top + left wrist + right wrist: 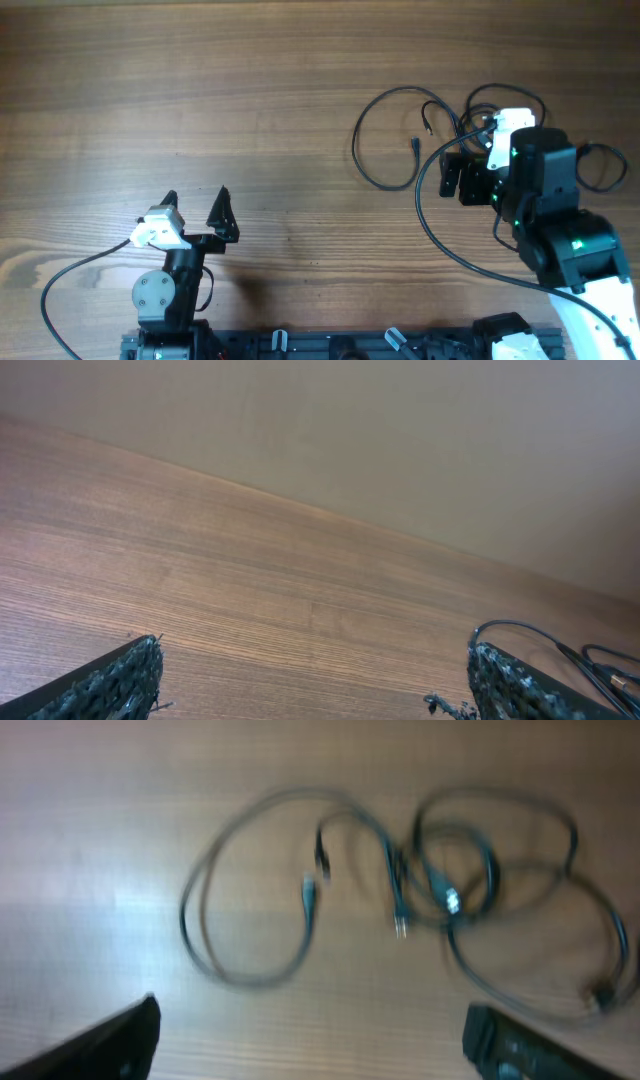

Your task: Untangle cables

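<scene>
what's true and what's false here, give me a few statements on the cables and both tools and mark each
1. The cables lie on the table on the right arm's side, far from the left tool. True.
2. The left tool is shut on a cable. False: it is open and empty, over bare wood.
3. The right tool is open and holds nothing, with the cables just ahead of it. True.
4. The cables lie straight and apart. False: they loop and cross each other in a tangle.
</scene>
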Robot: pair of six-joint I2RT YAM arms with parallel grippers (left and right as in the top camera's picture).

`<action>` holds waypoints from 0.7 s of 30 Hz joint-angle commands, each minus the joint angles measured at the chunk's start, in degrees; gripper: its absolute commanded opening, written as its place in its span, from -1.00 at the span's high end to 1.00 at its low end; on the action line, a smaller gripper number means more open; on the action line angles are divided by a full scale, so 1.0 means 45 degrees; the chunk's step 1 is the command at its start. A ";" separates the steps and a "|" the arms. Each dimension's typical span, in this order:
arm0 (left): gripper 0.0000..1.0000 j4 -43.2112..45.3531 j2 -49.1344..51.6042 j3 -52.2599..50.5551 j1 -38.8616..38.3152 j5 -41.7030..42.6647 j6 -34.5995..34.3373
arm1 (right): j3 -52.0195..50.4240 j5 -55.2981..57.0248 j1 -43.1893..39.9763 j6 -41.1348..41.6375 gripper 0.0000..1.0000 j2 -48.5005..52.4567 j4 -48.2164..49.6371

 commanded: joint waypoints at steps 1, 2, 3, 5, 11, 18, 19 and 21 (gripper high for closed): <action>-1.00 -0.0092 -0.0112 -0.0039 0.0092 0.0151 0.0306 | -0.1248 -0.0126 0.0053 -0.0005 -0.99 -0.0631 0.2705; -1.00 -0.0092 -0.0112 -0.0039 0.0092 0.0151 0.0306 | -0.1851 -0.0500 0.0053 -0.0005 -0.99 -0.0855 0.4284; -1.00 -0.0092 -0.0112 -0.0039 0.0092 0.0151 0.0306 | -0.2424 -0.0923 0.0053 -0.0019 -0.99 -0.1059 0.5751; -1.00 -0.0092 -0.0112 -0.0039 0.0092 0.0151 0.0301 | -0.3963 -0.1666 0.0053 -0.0039 -1.00 -0.1593 0.9282; -1.00 -0.0087 -0.0112 -0.0039 0.0092 0.0151 0.0301 | -0.7718 -0.1681 0.0049 -0.0170 -1.00 -0.3560 1.5630; -1.00 -0.0092 -0.0112 -0.0039 0.0092 0.0151 0.0306 | -0.9947 -0.0675 0.0029 -0.2205 -1.00 -0.6426 1.5888; -1.00 -0.0092 -0.0112 -0.0039 0.0092 0.0151 0.0306 | -1.0287 -0.0568 0.0029 -0.2390 -0.99 -0.6951 1.5883; -1.00 -0.0092 -0.0112 -0.0039 0.0092 0.0151 0.0301 | -1.1001 -0.0442 0.0029 -0.2375 -0.99 -0.8058 1.5897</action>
